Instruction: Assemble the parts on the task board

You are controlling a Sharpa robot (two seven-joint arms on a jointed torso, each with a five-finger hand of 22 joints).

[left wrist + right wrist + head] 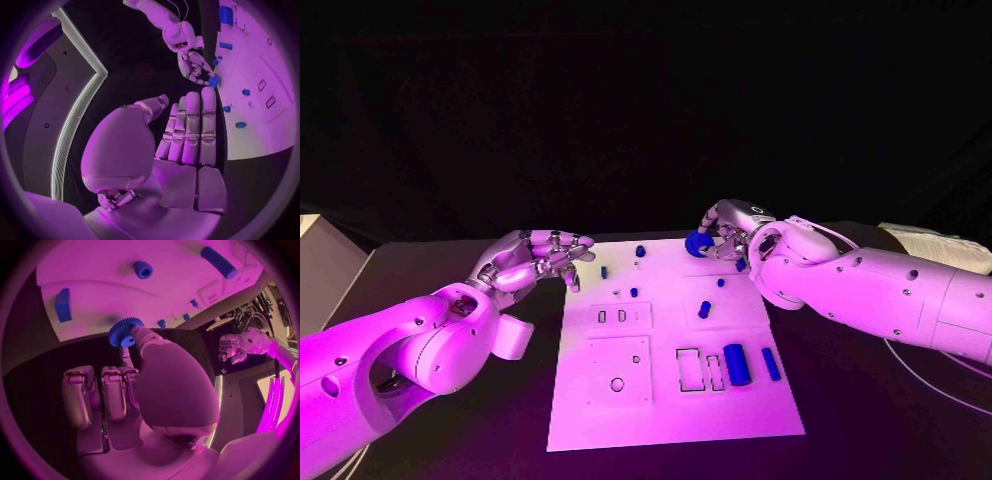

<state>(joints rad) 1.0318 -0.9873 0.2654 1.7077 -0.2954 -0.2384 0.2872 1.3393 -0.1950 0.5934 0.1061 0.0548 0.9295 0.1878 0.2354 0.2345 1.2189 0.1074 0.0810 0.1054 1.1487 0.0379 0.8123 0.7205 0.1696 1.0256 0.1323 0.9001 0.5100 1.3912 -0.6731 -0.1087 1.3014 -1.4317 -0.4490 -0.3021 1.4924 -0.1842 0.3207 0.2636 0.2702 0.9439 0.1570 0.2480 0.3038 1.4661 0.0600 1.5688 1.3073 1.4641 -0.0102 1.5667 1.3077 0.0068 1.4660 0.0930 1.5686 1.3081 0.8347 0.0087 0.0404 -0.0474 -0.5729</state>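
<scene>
**Operator:** Closest to my right wrist camera is the small blue gear (125,332), pinched at the fingertips of the right robot hand (134,372). On the head view that same gear (698,243) sits over the far edge of the task board (596,415), right of centre, lifted clear of it as far as I can judge.

**Observer:** So which step are we on?

**Operator:** I'd call it the carry: gear grasped, not yet seated. The next move, to my mind, calls for bringing it over a peg or seat on the board and lowering it squarely. I can't tell from here which seat it belongs on.

**Observer:** What else is on the board?

**Operator:** A large blue cylinder (737,364) lies near the cut-outs at the near right, with a slimmer blue bar (770,364) just beside it. A small blue piece (705,309) rests mid-board, and a few tiny ones stand toward the far edge.

**Observer:** And the left side?

**Operator:** The left robot hand (540,256) hovers at the far left corner of the board, above the black tabletop (877,420), grasping nothing. Its own wrist camera shows the left fingers (190,127) straight and side by side, empty, which the head view leaves unclear. That camera also catches the right robot hand (195,65) with the gear from the opposite side. The gear's teeth are only plain on the right wrist camera.
</scene>
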